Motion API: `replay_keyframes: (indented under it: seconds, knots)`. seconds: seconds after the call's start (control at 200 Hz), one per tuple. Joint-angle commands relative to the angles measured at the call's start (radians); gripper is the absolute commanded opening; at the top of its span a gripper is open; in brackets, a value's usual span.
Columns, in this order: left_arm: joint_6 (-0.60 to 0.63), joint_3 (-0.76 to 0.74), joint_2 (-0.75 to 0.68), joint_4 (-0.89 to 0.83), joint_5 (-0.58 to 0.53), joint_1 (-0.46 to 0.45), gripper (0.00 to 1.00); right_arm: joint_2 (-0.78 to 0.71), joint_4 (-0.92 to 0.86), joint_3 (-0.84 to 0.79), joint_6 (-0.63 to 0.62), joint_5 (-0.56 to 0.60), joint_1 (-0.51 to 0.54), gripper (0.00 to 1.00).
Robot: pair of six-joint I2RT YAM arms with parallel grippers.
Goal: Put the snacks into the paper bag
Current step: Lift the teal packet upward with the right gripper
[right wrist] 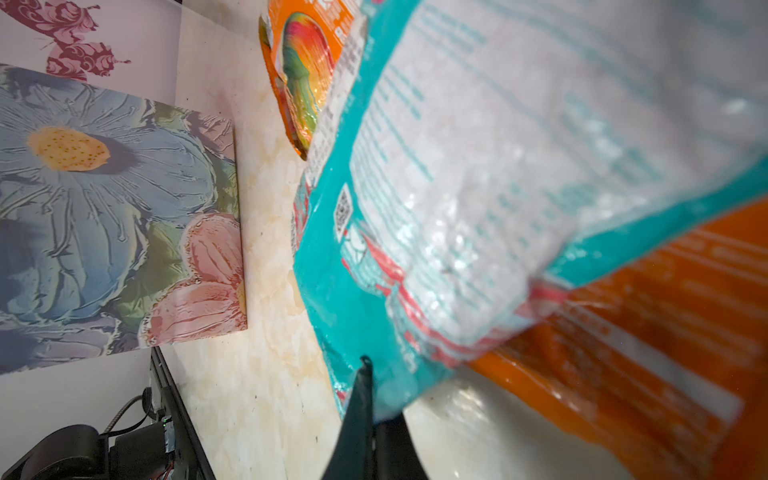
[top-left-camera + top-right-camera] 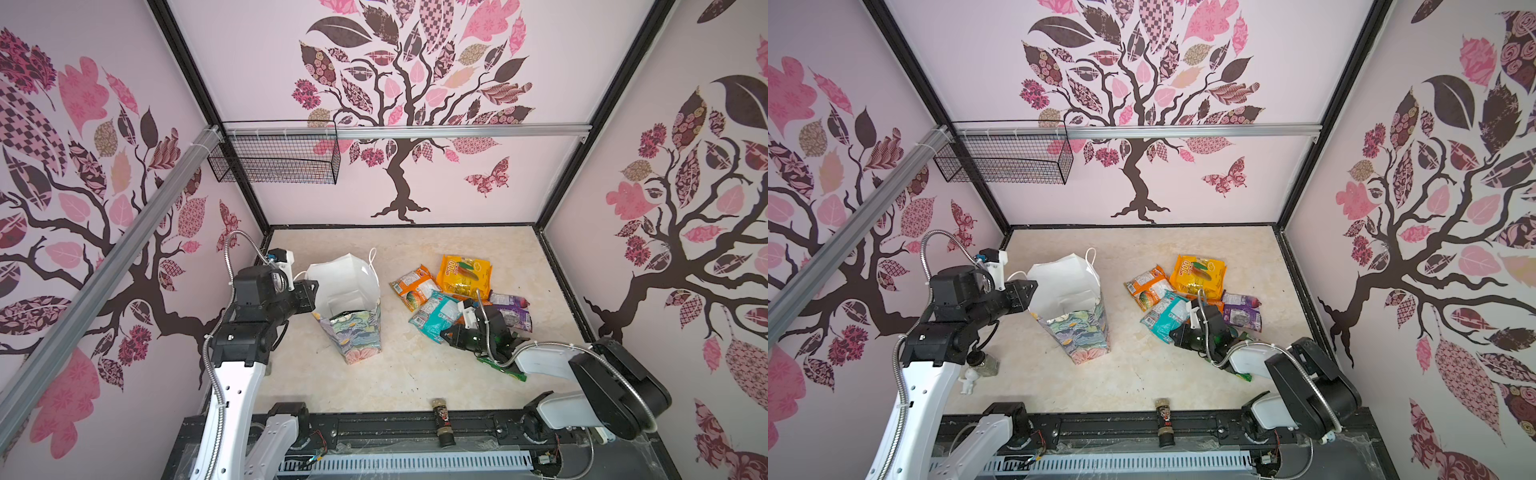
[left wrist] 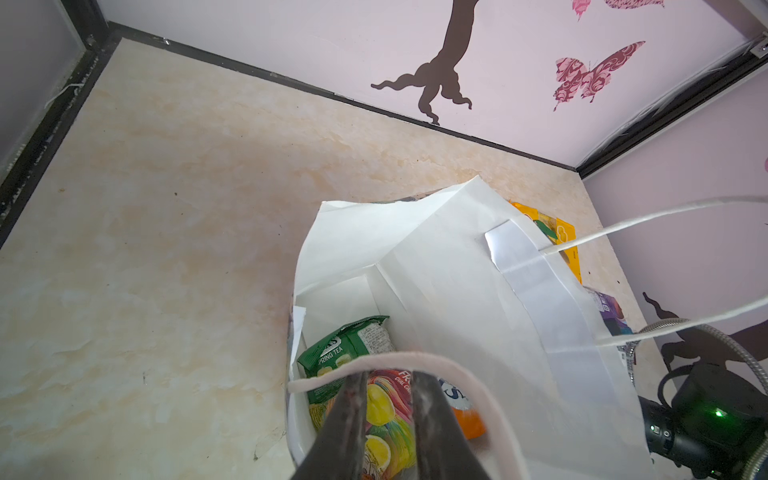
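Teal glossy plastic snack packet [image 1: 457, 187], pinched at one edge by the clenched right gripper [image 1: 370, 374], over an orange packet [image 1: 623, 324] in the pile right of centre. Tall floral paper bag [image 2: 353, 332] stands upright to its left, apart across bare beige tabletop [image 2: 399, 374]; green packet [image 3: 345, 349] inside. Left gripper [image 3: 388, 382], jaws slightly apart, at the bag's rim, white cord handle [image 3: 399, 356] across its tips. Small dark bottle [image 2: 442, 419] lies at the near edge.

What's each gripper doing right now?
Left gripper: jaws slightly apart under the cord handle of the paper bag; whether it grips cannot be told.
Right gripper: shut on the teal packet.
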Motion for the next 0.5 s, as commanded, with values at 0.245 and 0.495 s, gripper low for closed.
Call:
replay_keyframes:
  seconds: [0.245,0.495]
  knots:
    - [0.005,-0.019,-0.004,0.028,0.009,-0.002,0.24,-0.194,-0.246,0.116,-0.091,0.021,0.0,0.0]
    - [0.005,-0.019,0.001,0.029,0.012,-0.001,0.24,-0.238,-0.333,0.171,-0.118,0.015,0.001,0.0]
